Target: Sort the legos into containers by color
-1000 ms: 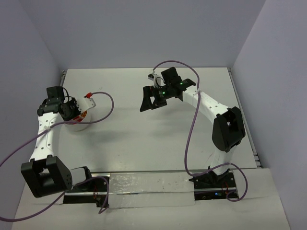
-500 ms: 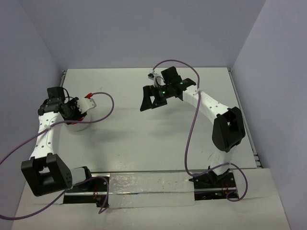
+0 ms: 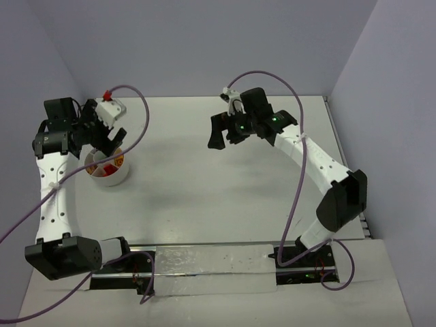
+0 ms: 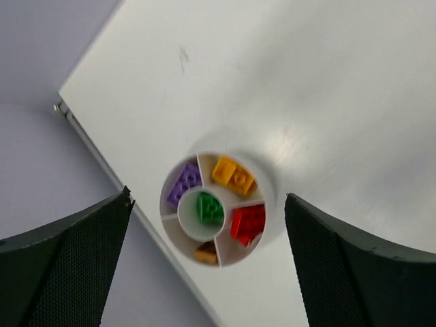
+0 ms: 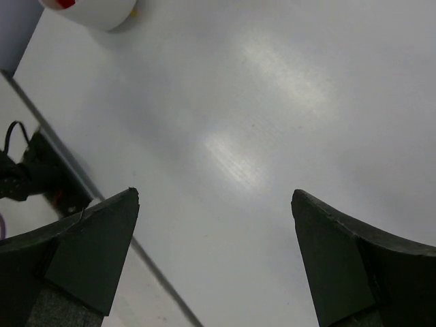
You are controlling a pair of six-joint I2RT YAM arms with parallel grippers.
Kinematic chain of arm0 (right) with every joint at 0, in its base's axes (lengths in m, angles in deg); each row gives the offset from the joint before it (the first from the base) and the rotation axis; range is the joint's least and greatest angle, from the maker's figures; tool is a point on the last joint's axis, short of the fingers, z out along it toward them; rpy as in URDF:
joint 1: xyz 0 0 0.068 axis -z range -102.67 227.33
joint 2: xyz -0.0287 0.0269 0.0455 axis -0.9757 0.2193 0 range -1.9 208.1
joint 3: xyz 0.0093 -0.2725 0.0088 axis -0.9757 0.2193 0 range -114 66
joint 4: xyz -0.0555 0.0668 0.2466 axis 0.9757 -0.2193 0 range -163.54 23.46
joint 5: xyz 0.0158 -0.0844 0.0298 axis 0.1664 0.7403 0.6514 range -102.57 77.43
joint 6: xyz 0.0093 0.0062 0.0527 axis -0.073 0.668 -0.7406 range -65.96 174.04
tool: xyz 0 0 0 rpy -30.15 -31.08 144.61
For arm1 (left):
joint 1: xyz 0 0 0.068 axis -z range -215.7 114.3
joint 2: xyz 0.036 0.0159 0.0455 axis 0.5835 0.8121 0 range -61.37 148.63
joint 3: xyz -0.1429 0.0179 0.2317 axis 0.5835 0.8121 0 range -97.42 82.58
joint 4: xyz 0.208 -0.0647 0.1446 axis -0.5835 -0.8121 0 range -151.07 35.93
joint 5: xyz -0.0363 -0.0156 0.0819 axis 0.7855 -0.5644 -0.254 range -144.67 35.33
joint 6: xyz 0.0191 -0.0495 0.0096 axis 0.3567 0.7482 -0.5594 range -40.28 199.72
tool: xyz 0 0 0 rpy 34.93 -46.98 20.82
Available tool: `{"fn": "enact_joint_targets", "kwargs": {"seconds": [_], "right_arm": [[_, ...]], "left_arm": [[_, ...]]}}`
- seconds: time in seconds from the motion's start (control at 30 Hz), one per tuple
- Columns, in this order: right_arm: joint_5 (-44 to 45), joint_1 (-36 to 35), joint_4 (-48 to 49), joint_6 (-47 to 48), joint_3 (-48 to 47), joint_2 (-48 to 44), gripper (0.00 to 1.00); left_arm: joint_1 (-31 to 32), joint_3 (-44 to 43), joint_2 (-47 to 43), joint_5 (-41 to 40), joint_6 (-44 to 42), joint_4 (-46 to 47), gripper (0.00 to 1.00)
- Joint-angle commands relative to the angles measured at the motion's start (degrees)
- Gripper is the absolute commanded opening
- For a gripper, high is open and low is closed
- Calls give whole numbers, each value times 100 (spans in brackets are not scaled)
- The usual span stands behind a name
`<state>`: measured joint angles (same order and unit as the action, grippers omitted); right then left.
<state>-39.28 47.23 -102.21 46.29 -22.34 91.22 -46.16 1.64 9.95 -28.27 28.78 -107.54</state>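
The white round tub stands at the table's left side, split into wedges around a centre cup. In the left wrist view its rim rings a purple lego, an orange-yellow one, a red one, a green one in the centre and a small orange one. My left gripper hangs open high above the tub, holding nothing. My right gripper is open over bare table at the back centre, empty. The tub shows at the right wrist view's top left.
The table's left edge runs close beside the tub, with the wall past it. Purple cables loop off both wrists. The arm bases and a metal rail line the near edge. A base fitting shows at the left.
My left gripper has opened and risen up off the tub, back toward the far left. The right arm has lifted and shifted slightly right, still open.
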Motion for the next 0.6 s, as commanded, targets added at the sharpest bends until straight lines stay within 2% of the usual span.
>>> {"fn": "enact_joint_targets", "kwargs": {"seconds": [0.0, 0.03, 0.07, 0.17, 0.23, 0.4, 0.57], "right_arm": [[1136, 77, 175, 413, 140, -809, 100], [1227, 118, 174, 423, 156, -863, 100], [1314, 175, 174, 450, 173, -922, 100], [1396, 558, 147, 428, 248, -1084, 100], [1396, 908, 215, 430, 405, -1260, 100], [1641, 1504, 486, 435, 1012, -1888, 100], [1713, 1805, 657, 433, 1527, -2363, 100]], "left_arm": [[752, -451, 74, 720, 2418, 673, 99], [825, -352, 67, 614, 2636, 741, 99], [1223, -226, -21, 405, 3069, 1145, 99], [2159, 330, -151, -669, 3582, 2121, 99], [2442, 512, -17, -1148, 4040, 2440, 99], [2579, 442, 420, -1046, 4595, 2796, 99], [2689, 545, 521, -1618, 4854, 3140, 99]]}}
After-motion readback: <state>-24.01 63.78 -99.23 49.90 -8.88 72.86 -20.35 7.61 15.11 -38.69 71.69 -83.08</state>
